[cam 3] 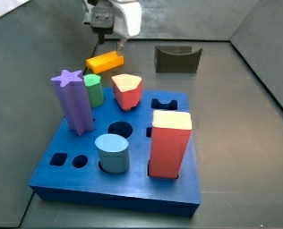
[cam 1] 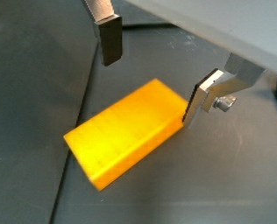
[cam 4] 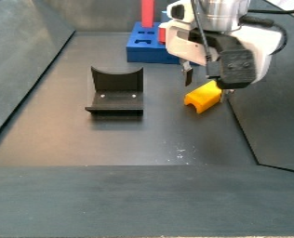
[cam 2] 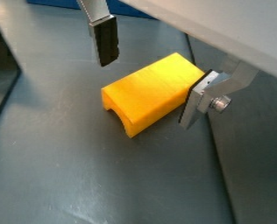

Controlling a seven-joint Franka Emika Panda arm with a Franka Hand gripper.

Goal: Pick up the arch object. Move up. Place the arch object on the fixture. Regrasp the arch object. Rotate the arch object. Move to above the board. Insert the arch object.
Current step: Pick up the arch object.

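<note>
In both wrist views the gripper (cam 1: 152,77) (cam 2: 152,77) fills the near field, its two silver fingers with dark pads spread wide, one finger (cam 1: 110,39) clear of everything and the other (cam 1: 204,101) standing just at the end of the arch object (cam 1: 124,131); whether that pad touches the block cannot be told, and nothing is clamped. The arch object (cam 2: 152,92) lies on the dark floor, yellow on top and orange on its sides, its arched cut-out showing at one end. In a side view the gripper (cam 4: 207,76) hangs low over the arch object (cam 4: 202,96), with the fixture (cam 4: 114,91) standing apart on the floor beside it. The board (cam 3: 123,156) sits near the floor's front edge in a side view, the arch object (cam 3: 105,63) lying just past its far edge, and the fixture (cam 3: 176,59) towards the far wall.
</note>
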